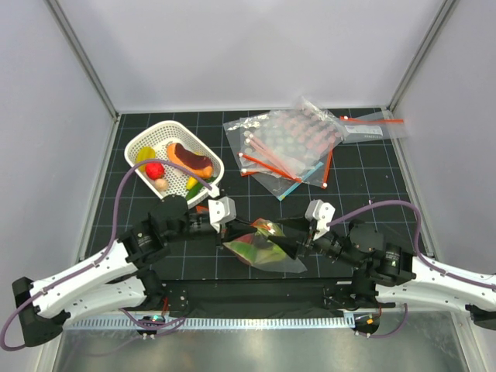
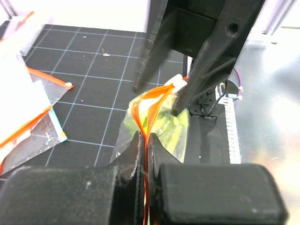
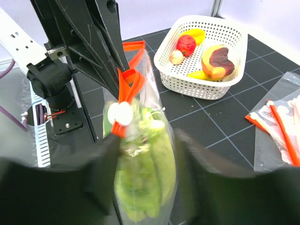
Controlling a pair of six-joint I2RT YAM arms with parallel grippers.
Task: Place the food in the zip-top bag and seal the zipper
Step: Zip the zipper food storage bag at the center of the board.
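Note:
The zip-top bag (image 1: 267,252) hangs between both grippers at the near middle of the table. Through its clear plastic shows the food, a green leafy stalk (image 3: 140,187), with a reddish piece (image 1: 246,249) beside it. My left gripper (image 2: 146,138) is shut on the orange-red zipper (image 2: 149,105) at one end of the bag's mouth. My right gripper (image 3: 147,140) is open, its blurred fingers (image 3: 101,164) standing on either side of the bag just below the white slider (image 3: 119,114). The zipper's two strips part in a loop between the grippers.
A white slotted basket (image 1: 206,151) with several toy foods stands at the back left. A pile of spare clear bags (image 1: 287,147) with orange strips lies at the back right. Black gridded mat covers the table.

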